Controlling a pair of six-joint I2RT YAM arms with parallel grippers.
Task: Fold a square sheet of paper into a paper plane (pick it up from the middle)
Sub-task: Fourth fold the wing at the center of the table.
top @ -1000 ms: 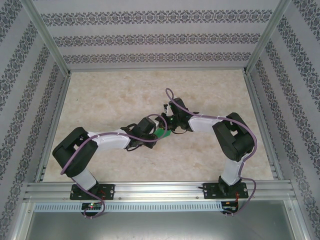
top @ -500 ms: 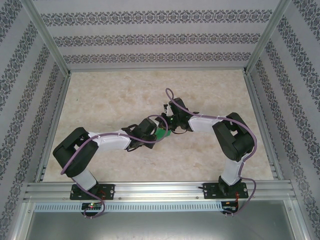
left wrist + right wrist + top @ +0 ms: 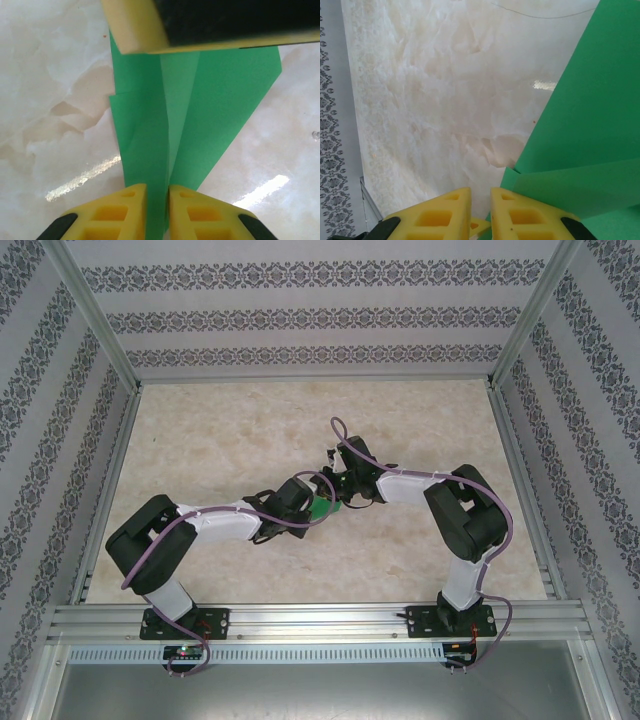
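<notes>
The green paper (image 3: pixel 322 507), folded lengthwise with a centre crease, hangs between my two grippers over the middle of the table. In the left wrist view its creased middle (image 3: pixel 170 125) runs down into my left gripper (image 3: pixel 157 200), which is part open around it. One finger (image 3: pixel 135 25) of the right gripper crosses the paper's far end. My right gripper (image 3: pixel 481 200) has its fingers close together, with table showing through the thin slit. The paper (image 3: pixel 590 100) lies beside and under its right finger. A sliver of green sits deep in the gap. Whether it pinches the paper I cannot tell.
The marble-patterned table (image 3: pixel 220 430) stretches bare around the grippers. Aluminium frame rails (image 3: pixel 300 618) run along the near edge, and patterned walls (image 3: pixel 300 320) close in the back and sides.
The left gripper's fingers have drawn in on the paper's crease, and the left wrist has edged slightly toward the right gripper. The right arm has stayed put.
</notes>
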